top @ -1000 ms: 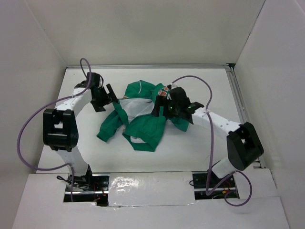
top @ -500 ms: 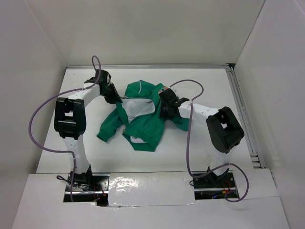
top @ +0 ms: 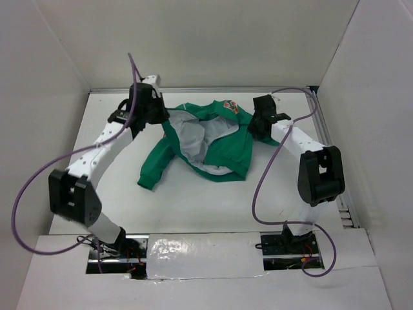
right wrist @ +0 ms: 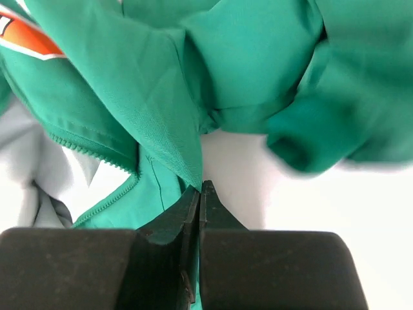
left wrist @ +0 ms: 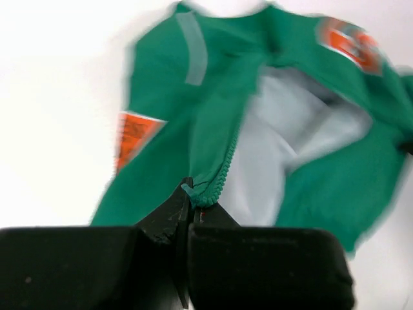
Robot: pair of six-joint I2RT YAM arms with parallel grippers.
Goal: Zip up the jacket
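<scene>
The green jacket [top: 213, 139] lies spread at the back of the table, front open with its pale lining showing and an orange patch [top: 230, 106] near the collar. My left gripper [top: 155, 111] is shut on the jacket's left corner. In the left wrist view the left gripper [left wrist: 191, 197] pinches the end of the green zipper edge [left wrist: 222, 169]. My right gripper [top: 258, 126] is shut on the jacket's right side. In the right wrist view the right gripper [right wrist: 199, 189] clamps a fold of green fabric [right wrist: 155, 103], with zipper teeth [right wrist: 103, 206] to its left.
White walls close in the table [top: 193, 206] on three sides. A metal rail [top: 329, 155] runs along the right edge. Purple cables [top: 26, 187] loop off both arms. One sleeve [top: 155, 171] trails toward the front left.
Both grippers closed on the jacket and pulled away from each other toward the back. The bunched jacket has spread wider and shifted toward the back wall.
</scene>
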